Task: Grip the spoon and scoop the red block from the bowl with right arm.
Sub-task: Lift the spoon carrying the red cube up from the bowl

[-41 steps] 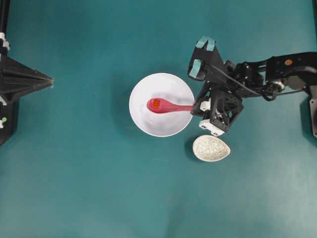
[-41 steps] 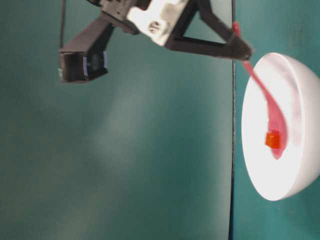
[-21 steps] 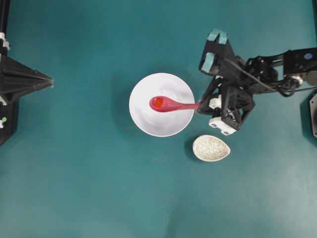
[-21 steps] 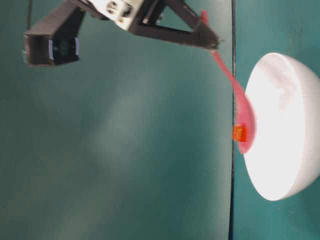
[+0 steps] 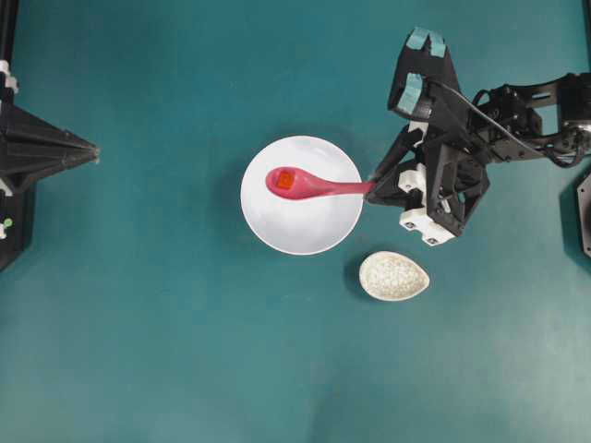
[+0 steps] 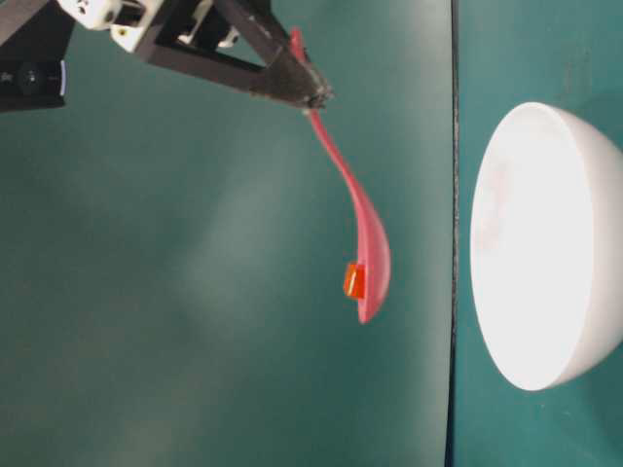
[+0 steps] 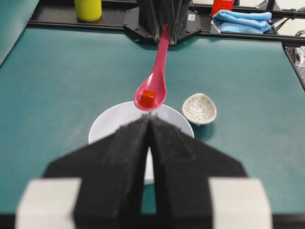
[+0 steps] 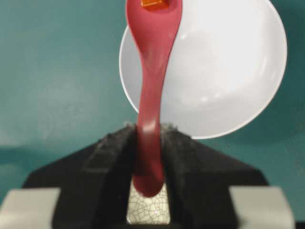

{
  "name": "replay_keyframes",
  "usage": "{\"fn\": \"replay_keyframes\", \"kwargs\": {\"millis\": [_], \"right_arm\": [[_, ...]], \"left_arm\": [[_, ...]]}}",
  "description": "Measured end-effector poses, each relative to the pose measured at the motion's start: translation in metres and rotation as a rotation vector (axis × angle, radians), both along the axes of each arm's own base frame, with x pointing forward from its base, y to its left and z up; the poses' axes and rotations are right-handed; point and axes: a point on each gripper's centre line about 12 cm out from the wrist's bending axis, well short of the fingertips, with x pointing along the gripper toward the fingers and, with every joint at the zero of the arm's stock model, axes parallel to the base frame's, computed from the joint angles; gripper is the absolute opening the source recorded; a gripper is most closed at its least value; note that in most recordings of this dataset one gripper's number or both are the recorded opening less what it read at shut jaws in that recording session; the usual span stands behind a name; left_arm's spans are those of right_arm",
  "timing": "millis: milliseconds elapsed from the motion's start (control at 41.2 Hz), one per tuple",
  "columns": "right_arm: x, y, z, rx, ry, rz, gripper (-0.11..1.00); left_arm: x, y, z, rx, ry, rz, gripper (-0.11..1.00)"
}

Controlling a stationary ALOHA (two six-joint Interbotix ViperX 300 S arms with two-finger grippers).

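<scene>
My right gripper (image 5: pixel 372 185) is shut on the handle of the pink spoon (image 5: pixel 309 185), which it holds lifted well above the white bowl (image 5: pixel 305 221). The red block (image 5: pixel 285 179) lies in the spoon's scoop. In the table-level view the spoon (image 6: pixel 365 233) hangs clear of the bowl (image 6: pixel 545 248) with the block (image 6: pixel 353 281) in it. The right wrist view shows the spoon (image 8: pixel 151 86) clamped between the fingers, the block (image 8: pixel 153 3) at its far end. My left gripper (image 5: pixel 90 149) is shut and empty at the far left; its view shows the spoon (image 7: pixel 153 81) and block (image 7: pixel 147 98).
A small speckled beige dish (image 5: pixel 394 276) sits on the teal table just below-right of the bowl, under my right arm. A yellow cup (image 7: pixel 88 8), a red can (image 7: pixel 222 5) and a blue cloth (image 7: pixel 242 21) stand beyond the table's far edge.
My right gripper has lifted the spoon with the red block out of the bowl. The left arm has not moved.
</scene>
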Motion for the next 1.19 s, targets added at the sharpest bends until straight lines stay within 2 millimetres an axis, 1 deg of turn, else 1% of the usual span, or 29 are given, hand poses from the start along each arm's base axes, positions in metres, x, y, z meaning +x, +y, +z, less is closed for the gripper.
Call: {"fn": "replay_keyframes", "kwargs": {"millis": [413,607,996,1190], "right_arm": [[0.004,0.001,0.016,0.004,0.000,0.016,0.25],[0.004,0.001,0.020,0.006,0.004,0.020,0.25],[-0.005,-0.011,0.038,0.002,-0.038,-0.016,0.25],[-0.007,-0.012,0.038,0.003,-0.030,-0.018,0.25]], "left_arm": [[-0.001,0.000,0.001,0.002,-0.003,0.000,0.00],[-0.001,0.000,0.000,0.002,-0.001,0.000,0.00],[-0.001,0.000,0.001,0.002,-0.003,-0.002,0.00],[-0.001,0.000,0.001,0.000,-0.003,0.000,0.00]]}}
